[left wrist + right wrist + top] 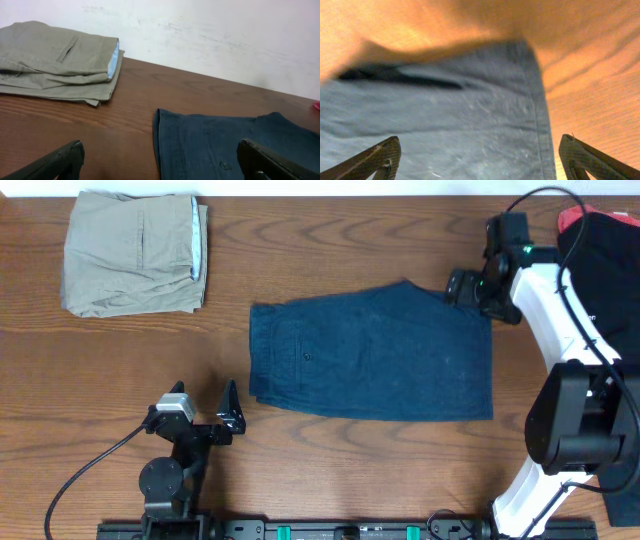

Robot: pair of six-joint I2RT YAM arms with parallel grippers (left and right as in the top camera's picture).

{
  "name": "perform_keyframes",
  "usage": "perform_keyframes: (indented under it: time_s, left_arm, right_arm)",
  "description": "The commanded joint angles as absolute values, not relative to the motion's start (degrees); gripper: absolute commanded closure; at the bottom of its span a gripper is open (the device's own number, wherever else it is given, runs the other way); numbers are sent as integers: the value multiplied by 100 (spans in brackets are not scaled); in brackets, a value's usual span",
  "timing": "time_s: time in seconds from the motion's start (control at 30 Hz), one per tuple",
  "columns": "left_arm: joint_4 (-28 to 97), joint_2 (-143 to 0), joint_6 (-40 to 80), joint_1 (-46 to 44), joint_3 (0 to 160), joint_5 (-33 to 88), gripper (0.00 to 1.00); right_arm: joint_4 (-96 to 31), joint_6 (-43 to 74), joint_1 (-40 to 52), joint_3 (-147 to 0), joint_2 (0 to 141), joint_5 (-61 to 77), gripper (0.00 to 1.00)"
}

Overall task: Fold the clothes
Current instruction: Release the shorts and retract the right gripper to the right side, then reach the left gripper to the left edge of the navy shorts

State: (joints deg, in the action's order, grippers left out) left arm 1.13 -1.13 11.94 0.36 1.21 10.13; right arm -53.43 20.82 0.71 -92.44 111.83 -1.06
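Folded khaki shorts on table

The right wrist view is blurry, and the blue shorts run off its left and bottom edges, so only one corner shows. In the left wrist view the tan shorts are cut off at the left edge, and a tiny pink bit at the right edge is too small to name. From above, the right arm hides part of a black cloth that runs off the right edge.

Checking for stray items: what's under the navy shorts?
The navy shorts lie flat on the wooden table; anything beneath the fabric is covered and cannot be seen.
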Motion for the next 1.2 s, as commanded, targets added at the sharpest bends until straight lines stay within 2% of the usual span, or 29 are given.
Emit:
perform_keyframes:
  time_s: [0.0,0.33,0.7,1.17]
  left_arm:
    - [298,-104,1160,62,23,1090,2]
    - [301,-104,1160,62,23,1090,2]
    - [298,-104,1160,62,23,1090,2]
    - [298,-104,1162,62,23,1092,2]
  right_arm:
    - [-5496,1855,-38,-10014,11185,-298,1]
    - [-6414,1857,-1022,-11664,11185,-980,1]
    - [-6772,1859,-2139,-11493,11187,-1135,1]
    - [-6775,1859,-2318,-11493,11187,-1135,1]
